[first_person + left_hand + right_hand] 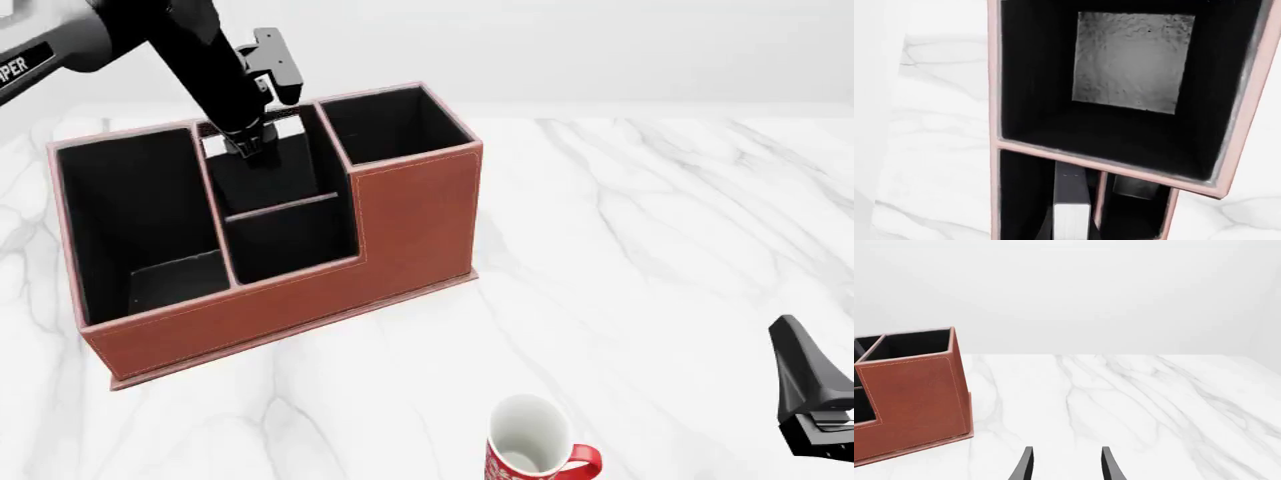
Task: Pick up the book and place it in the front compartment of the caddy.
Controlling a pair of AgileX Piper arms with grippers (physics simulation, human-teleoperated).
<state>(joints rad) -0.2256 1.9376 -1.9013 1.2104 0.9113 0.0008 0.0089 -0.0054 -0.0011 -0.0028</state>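
Observation:
The reddish-brown caddy (400,225) stands at the left of the marble table. It also shows in the left wrist view (1111,169) and the right wrist view (914,400). My left gripper (248,143) reaches down from above into the middle column's rear compartment. It looks shut on the top of the black book (270,170). In the left wrist view the book (1070,192) stands on edge between two dividers, its white page edge facing the camera. The fingers are hard to make out there. My right gripper (1066,467) is open and empty, low at the near right (814,400).
A red-and-white mug (534,452) stands upright near the front edge, in front of the caddy's right end. The caddy's large left compartment (140,225) and the low middle front compartment (294,240) show only black lining.

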